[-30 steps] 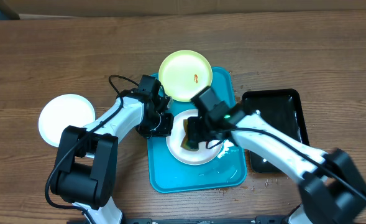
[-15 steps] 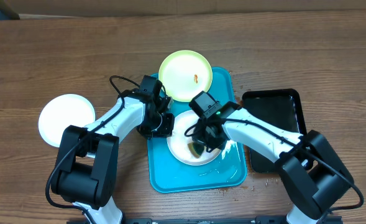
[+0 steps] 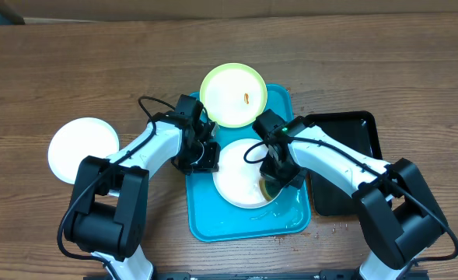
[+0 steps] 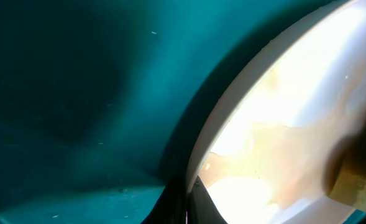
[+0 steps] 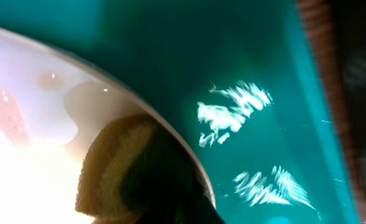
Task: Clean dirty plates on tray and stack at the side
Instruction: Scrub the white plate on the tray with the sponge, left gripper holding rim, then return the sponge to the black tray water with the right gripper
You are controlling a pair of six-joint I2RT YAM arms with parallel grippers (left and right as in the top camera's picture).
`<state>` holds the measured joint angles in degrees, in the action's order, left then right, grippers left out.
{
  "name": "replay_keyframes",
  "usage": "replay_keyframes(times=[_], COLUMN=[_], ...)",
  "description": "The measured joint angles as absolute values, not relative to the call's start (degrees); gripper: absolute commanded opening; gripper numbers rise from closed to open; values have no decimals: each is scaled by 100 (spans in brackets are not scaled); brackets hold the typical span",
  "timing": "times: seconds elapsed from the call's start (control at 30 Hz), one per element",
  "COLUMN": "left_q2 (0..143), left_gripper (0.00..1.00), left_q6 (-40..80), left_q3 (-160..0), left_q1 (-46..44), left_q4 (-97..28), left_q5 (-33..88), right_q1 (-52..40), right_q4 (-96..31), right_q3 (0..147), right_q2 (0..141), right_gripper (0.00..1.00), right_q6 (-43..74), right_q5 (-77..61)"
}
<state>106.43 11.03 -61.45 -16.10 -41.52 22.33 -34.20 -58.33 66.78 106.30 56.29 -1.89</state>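
Observation:
A white plate (image 3: 238,173) lies on the turquoise tray (image 3: 248,222). My left gripper (image 3: 206,156) is shut on its left rim; in the left wrist view the jaws (image 4: 186,208) pinch the plate's edge (image 4: 276,118) above the tray floor (image 4: 77,93). My right gripper (image 3: 274,183) is shut on a yellow-brown sponge (image 5: 111,168) and presses it on the plate's lower right edge (image 5: 33,118). A plate with a yellow-green rim (image 3: 233,95) and an orange smear overlaps the tray's far edge. Another white plate (image 3: 82,149) lies on the table at the left.
A black rectangular tray (image 3: 345,159) lies right of the turquoise tray, under my right arm. Wet streaks (image 5: 232,112) shine on the turquoise tray floor right of the plate. The table is brown wood.
My right gripper has swept the sponge from the plate's left-middle to its lower right edge. The plate has shifted slightly right. The left gripper has held its place.

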Motion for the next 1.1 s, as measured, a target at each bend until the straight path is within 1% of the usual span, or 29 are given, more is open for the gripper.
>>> replay_keyframes(times=[0.3, 0.43, 0.57, 0.7, 0.8, 0.83, 0.9, 1.0, 1.1], left_q2=[10656, 10656, 10652, 10634, 10602, 10567, 10541, 10532, 10532], left_gripper=[4, 4, 4, 4, 4, 4, 4, 4, 4], left_q6=[1105, 1096, 1050, 987, 810, 701, 622, 508, 349], left_q3=[-6145, -6145, -6149, -6163, -6169, -6171, -6171, -6173, -6178], left_q1=[-1614, -1514, -1422, -1422, -1420, -1420, -1420, -1422, -1446], left_q4=[-4193, -4206, -4219, -4270, -4421, -4462, -4466, -4469, -4475], left_q5=[2412, 2132, 2084, 2078, 2016, 1946, 1885, 1841, 1817], right_q1=[-3415, -3267, -3000, -2574, -1846, -1500, -1144, -731, -537], right_q4=[-6528, -6711, -6705, -6707, -6707, -6678, -6486, -6093, -5734], right_q3=[7083, 7116, 7116, 7116, 7129, 7131, 7070, 6729, 6213], right_q2=[10602, 10409, 9909, 9166, 8672, 8635, 8661, 8665, 8676], right_gripper=[4, 4, 4, 4, 4, 4, 4, 4, 5], right_q6=[4847, 4547, 4366, 4125, 3782, 3579, 3347, 3100, 2982], right_q5=[499, 1015, 1251, 1332, 1243, 1079, 832, 499, 298])
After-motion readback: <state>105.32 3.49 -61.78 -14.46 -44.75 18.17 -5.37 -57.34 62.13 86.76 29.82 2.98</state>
